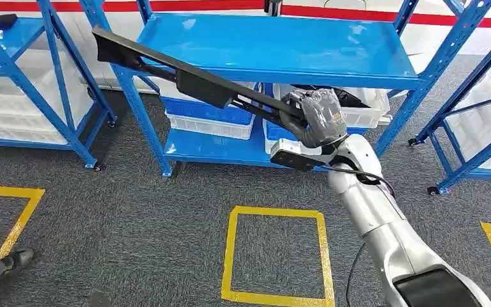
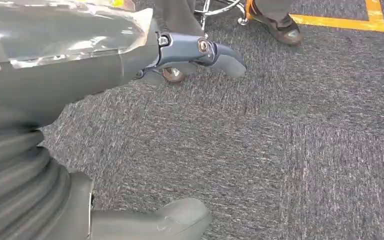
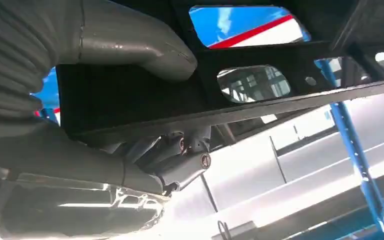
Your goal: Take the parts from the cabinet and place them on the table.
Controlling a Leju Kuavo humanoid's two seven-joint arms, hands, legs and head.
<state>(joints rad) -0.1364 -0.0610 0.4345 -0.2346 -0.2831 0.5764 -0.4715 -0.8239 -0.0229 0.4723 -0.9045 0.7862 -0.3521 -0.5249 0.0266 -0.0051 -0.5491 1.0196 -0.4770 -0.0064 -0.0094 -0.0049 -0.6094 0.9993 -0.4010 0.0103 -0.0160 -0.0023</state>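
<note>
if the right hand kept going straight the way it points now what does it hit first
Probably the white bin on the lower shelf of the blue rack, just beyond the right hand. The long black part it holds may catch the rack first; depth unclear.

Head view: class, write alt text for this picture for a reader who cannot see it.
The robot's right hand grips one end of a long black part, held slanting up to the left in front of a blue shelf rack. White bins sit on the rack's lower level, and a yellow taped square marks the grey carpet.

Right hand (image 1: 319, 115) raised forward, fingers clasped; left hand (image 2: 180, 55) hangs down, fingers apart.
</note>
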